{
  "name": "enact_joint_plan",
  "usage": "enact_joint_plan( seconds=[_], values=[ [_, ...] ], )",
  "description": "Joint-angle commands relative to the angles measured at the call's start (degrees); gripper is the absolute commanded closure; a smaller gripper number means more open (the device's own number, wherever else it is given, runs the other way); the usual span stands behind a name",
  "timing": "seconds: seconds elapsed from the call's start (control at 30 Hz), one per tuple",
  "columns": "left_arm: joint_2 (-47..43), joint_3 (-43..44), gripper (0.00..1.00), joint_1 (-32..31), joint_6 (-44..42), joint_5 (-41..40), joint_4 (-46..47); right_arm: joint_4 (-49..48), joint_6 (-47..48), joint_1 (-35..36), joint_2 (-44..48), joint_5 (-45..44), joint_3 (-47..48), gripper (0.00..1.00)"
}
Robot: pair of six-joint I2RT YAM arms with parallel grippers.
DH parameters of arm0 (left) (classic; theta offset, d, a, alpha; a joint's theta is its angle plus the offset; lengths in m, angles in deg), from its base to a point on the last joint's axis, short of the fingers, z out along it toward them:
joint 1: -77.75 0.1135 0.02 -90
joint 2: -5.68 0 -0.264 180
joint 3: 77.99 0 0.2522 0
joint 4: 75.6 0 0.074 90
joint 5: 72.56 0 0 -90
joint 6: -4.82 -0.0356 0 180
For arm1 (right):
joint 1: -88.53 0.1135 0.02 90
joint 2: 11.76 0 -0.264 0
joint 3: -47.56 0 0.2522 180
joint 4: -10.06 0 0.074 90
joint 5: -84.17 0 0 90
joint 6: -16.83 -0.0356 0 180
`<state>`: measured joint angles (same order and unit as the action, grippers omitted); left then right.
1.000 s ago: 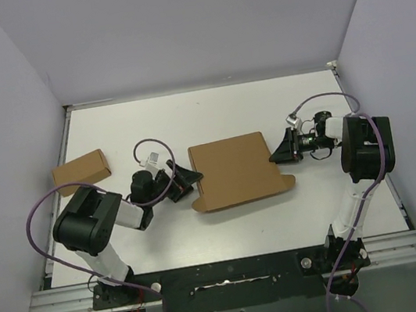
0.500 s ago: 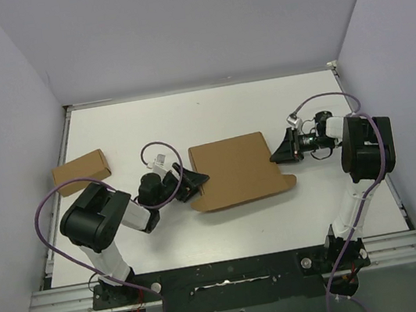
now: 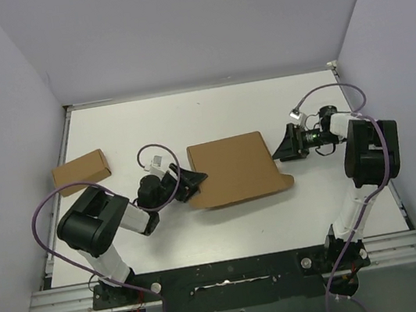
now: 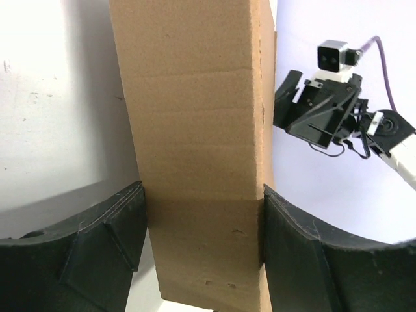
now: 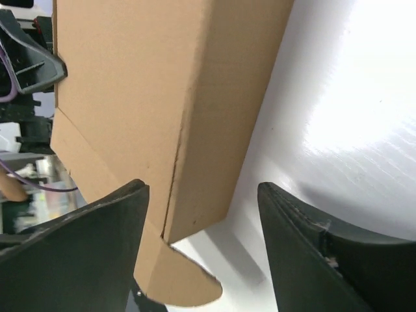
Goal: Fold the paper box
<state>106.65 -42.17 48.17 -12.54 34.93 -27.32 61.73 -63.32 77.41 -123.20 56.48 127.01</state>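
Down at the near edge, the left arm reaches in low, and the left gripper (image 3: 194, 180) covers part of the left edge of the paper box (image 3: 238, 169), but the near-left corner can still be seen from above. The wrist view helps: the two dark fingers (image 4: 107, 244) sit flush against opposite faces of the cardboard. No gap shows on either side, so they are clamped on the box's edge, though the frame cuts off their roots. The box itself is held just above the middle of the white table (image 3: 209, 112), closed up into a shallow brown slab. From overhead its top is plain, and no slits or separate flaps can be made out. A rounded tab (image 3: 286, 184) pokes out at the near-right corner. Over on the box's right edge, the right gripper (image 3: 281, 149) has its jaws apart. Its wrist view shows the tabbed corner between the fingers (image 5: 305, 260), with bare white table between the cardboard and one of them. The other finger overlaps the box, so whether it touches is hard to tell. Out at the table's left edge, well apart from the rest, sits a small cardboard box (image 3: 81, 171). Beyond that are plain lavender walls (image 3: 187, 25).
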Motion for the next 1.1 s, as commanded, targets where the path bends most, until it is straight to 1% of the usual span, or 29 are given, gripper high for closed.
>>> enact_joint_plan(
  seconds=[0.0, 0.1, 0.23, 0.3, 0.37, 0.4, 0.47, 0.53, 0.63, 0.7, 0.77, 0.8, 0.87, 0.97, 1.07],
  values=[
    [-7.0, -0.3, 0.49, 0.1, 1.6, -3.2, 1.3, 4.2, 8.1, -1.3, 8.8, 0.8, 4.1, 0.29],
    [-9.6, -0.5, 0.49, 0.2, 1.9, -4.1, -1.2, 6.7, 12.4, -1.4, 13.0, 1.2, 4.6, 0.24],
    [-12.4, -0.1, 0.49, 0.5, 3.1, -4.9, -5.1, 9.1, 18.7, -0.4, 19.0, 2.4, 4.7, 0.23],
    [-13.5, 0.4, 0.49, 0.7, 4.2, -5.2, -7.8, 9.8, 23.2, 1.0, 22.5, 2.9, 4.5, 0.21],
    [-14.4, 1.0, 0.49, 0.9, 5.8, -5.2, -10.5, 9.7, 27.0, 4.0, 26.5, 1.7, 3.9, 0.16],
    [-14.9, 1.4, 0.49, 0.9, 6.6, -5.2, -11.7, 9.3, 29.2, 6.2, 28.8, 0.3, 3.4, 0.13],
    [-15.8, 2.1, 0.49, 1.1, 8.5, -5.3, -14.8, 6.7, 32.7, 11.1, 33.5, -3.6, 1.4, 0.02],
    [-17.1, 3.1, 0.49, 1.2, 10.3, -5.2, -18.5, 2.3, 35.6, 15.5, 39.0, -6.2, -2.0, 0.02],
    [-19.5, 4.7, 0.49, 1.2, 11.9, -5.7, -24.5, 1.7, 48.2, 19.6, 43.3, -4.9, -5.4, 0.02],
    [-20.9, 5.6, 0.48, 1.4, 12.6, -6.0, -28.3, 1.9, 52.1, 24.1, 43.9, -8.0, -5.6, 0.02],
    [-22.2, 6.6, 0.48, 1.4, 13.4, -6.4, -32.1, 3.1, 53.6, 28.1, 42.6, -13.1, -4.7, 0.02],
    [-22.7, 7.2, 0.48, 1.4, 13.9, -6.6, -34.0, 2.5, 54.0, 30.2, 42.3, -17.2, -5.0, 0.02],
    [-23.7, 8.5, 0.48, 1.6, 15.2, -6.8, -38.5, 0.5, 54.8, 33.8, 42.0, -21.7, -5.7, 0.02],
    [-24.6, 10.2, 0.48, 2.0, 16.0, -6.5, -42.7, -1.3, 54.9, 37.0, 41.3, -25.9, -6.2, 0.02],
    [-25.3, 10.9, 0.48, 2.4, 17.6, -6.2, -44.3, -4.2, 55.4, 40.1, 40.8, -30.4, -7.9, 0.02]
  ],
)
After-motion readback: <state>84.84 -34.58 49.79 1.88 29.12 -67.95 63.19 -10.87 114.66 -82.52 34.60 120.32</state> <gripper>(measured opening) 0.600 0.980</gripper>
